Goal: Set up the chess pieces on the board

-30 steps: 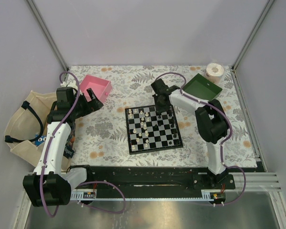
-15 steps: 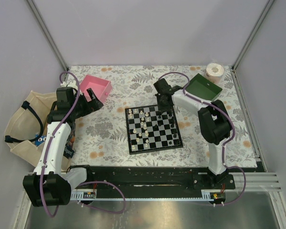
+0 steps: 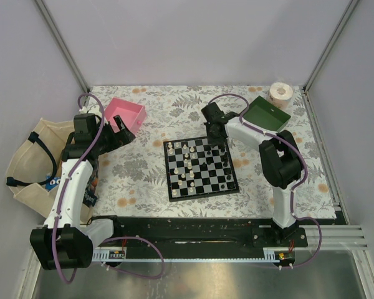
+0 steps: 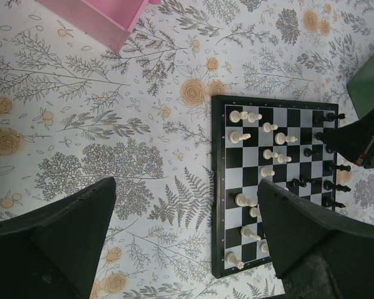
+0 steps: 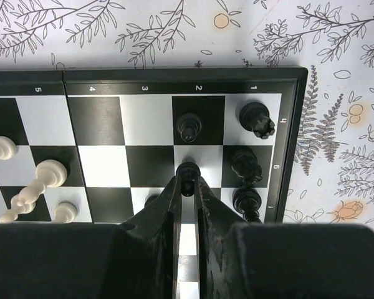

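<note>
- My right gripper [image 5: 187,182]: fingers clamped together on a small black pawn [image 5: 187,169], which is upright with its long axis vertical and its head between my tips.
- Pawn sits on a white square of the black-and-white chequered board [image 5: 174,75], near its far right corner, with other black pieces [image 5: 257,119] just beside it.
- Right arm is the nearer one, wrist tipped down over that corner.
- My left gripper [image 4: 186,190]: fingers wide apart and empty, well left of the board, by the pink square tray [image 3: 134,111].
- Judgement: any move should go straight up, because the neighbours are close.

"What do you hold?"

"My gripper [image 5: 187,185] pinches a black pawn [image 5: 187,169] at a white square of the board [image 5: 143,75]. A second pawn [image 5: 189,128] stands just beyond it, with black pieces [image 5: 257,118] to the right."
</note>
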`<state>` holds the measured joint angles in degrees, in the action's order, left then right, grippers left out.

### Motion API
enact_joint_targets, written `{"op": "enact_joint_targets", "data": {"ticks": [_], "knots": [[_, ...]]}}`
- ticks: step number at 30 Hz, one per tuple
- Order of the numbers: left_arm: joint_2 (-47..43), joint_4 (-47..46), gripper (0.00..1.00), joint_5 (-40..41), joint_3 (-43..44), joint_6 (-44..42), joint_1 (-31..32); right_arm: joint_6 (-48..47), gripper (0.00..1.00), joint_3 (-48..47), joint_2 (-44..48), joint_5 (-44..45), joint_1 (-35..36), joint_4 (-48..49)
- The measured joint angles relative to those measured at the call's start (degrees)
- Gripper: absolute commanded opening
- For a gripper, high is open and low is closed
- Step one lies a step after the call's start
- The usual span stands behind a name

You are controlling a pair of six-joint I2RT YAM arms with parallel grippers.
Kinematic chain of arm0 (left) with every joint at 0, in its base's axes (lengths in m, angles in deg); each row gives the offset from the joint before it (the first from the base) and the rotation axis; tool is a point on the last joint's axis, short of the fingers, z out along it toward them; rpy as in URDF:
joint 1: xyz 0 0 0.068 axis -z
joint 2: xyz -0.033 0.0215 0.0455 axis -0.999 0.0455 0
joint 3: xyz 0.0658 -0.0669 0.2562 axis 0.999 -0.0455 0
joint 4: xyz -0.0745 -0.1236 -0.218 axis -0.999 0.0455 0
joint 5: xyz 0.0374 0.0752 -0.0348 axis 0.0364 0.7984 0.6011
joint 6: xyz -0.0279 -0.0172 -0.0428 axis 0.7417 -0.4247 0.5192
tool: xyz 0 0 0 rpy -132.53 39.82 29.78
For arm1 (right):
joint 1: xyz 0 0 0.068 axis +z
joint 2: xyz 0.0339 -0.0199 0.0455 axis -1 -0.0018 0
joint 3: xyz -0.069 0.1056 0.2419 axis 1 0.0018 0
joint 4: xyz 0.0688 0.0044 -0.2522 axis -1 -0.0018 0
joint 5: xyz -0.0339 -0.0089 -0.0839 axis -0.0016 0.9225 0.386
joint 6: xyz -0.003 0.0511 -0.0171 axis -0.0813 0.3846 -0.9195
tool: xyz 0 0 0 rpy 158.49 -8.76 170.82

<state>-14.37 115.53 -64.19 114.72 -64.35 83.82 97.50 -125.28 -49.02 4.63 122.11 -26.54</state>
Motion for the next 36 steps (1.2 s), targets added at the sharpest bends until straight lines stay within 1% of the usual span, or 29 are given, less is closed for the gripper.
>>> {"op": "enact_joint_targets", "data": {"ticks": [7, 17, 21, 26, 29, 31, 36], "knots": [[0.02, 0.0, 0.99, -0.07, 0.0, -0.02, 0.0, 0.15, 0.13, 0.2, 0.0, 0.37, -0.07, -0.02], [0.02, 0.0, 0.99, -0.09, 0.0, -0.02, 0.02, 0.48, 0.15, 0.52, 0.0, 0.39, -0.17, -0.02], [0.0, 0.0, 0.99, -0.09, 0.0, -0.02, 0.02, 0.55, 0.18, 0.52, 0.0, 0.39, -0.33, -0.02], [0.02, 0.0, 0.99, -0.11, 0.0, -0.02, 0.02, 0.57, 0.25, 0.55, 0.0, 0.39, -0.44, -0.02], [0.0, 0.0, 0.99, -0.11, 0.0, -0.02, 0.0, 0.55, 0.27, 0.55, 0.0, 0.33, -0.5, -0.02], [0.0, 0.0, 0.99, -0.11, 0.0, -0.02, 0.0, 0.52, 0.31, 0.55, 0.0, 0.26, -0.5, -0.02], [0.02, 0.0, 0.99, -0.11, 0.0, -0.02, 0.0, 0.39, 0.32, 0.55, 0.17, 0.11, -0.5, -0.04]]}}
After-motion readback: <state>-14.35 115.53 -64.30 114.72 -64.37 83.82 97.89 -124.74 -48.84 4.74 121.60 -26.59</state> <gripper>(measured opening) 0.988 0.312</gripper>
